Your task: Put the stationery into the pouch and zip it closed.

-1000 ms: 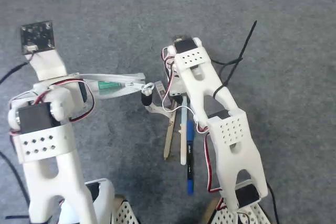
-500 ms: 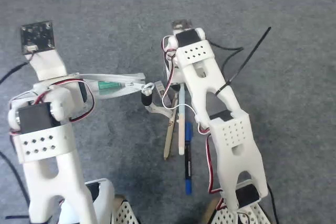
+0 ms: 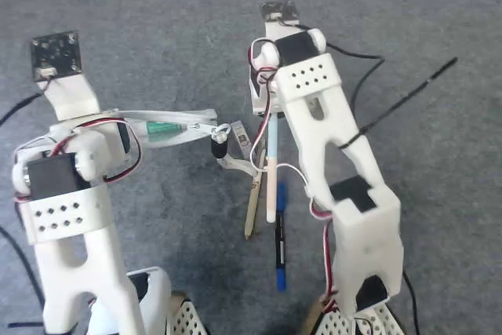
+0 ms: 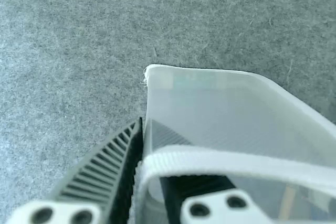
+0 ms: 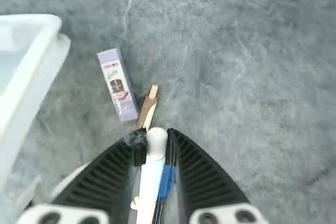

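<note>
grey carpet: covers the whole table, and everything sits on it.
right arm: this is what changed. Over the last second it stretched out away from its base and reared up, and the white pen went with it.
left arm: parked on its own side and hasn't budged. It's just acting as the pouch holder.
pouch: clear, with something green already inside. It sticks out from the left arm toward the middle, and its free end is just beside the right arm's wrist.
left gripper: clamped on the pouch wall, with one ribbed finger outside the plastic.
right gripper: closed around the white pen near its top end, with both fingers hugging the barrel.
white pen: it has slid forward out of the bundle and hangs back toward the base from the pincer. My read is that the pick worked and it now needs swinging over to the pouch, which is off to one side of the pincer and close.
blue pen: on the carpet where it was. There's a bit of blue between the fingers, but I can't tell if it's caught.
wooden pencil: lies beside the white pen, not picked up yet.
purple eraser: on the carpet between the pouch and the pincer, just past the pencil's end.
</note>
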{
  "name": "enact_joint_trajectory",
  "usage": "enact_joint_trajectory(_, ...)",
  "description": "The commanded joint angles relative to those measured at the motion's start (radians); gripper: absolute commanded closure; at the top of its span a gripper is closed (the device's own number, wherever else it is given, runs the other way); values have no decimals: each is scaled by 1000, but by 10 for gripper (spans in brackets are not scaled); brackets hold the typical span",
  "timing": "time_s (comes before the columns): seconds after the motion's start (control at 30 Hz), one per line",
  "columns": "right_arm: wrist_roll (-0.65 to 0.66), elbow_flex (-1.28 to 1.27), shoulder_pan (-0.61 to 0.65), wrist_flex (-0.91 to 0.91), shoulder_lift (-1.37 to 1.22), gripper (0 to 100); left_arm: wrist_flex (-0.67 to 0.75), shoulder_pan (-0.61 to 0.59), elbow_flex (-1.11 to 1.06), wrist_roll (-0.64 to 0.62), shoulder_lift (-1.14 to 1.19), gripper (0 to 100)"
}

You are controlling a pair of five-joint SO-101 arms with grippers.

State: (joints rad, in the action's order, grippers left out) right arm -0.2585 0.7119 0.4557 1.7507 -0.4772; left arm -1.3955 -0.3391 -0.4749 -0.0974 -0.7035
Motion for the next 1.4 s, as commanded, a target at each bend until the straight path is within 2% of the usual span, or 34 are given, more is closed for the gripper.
enact_joint_trajectory(0.0, -11, -25, 19, 42, 159, 992, 35, -5, 8, -20, -9, 989)
enact_joint_trajectory(0.33, -11, -86, 24, 45, 266, 992, 35, -5, 7, -20, -9, 989)
enact_joint_trajectory(0.9, -12, -354, 28, 4, 704, 992, 31, -5, 7, -20, -9, 989)
enact_joint_trajectory(1.07, -12, -422, 68, -4, 822, 992, 34, -5, -4, -20, -9, 989)
enact_joint_trajectory(1.37, -21, -632, 119, -148, 1069, 992, 35, -5, -8, -20, -9, 989)
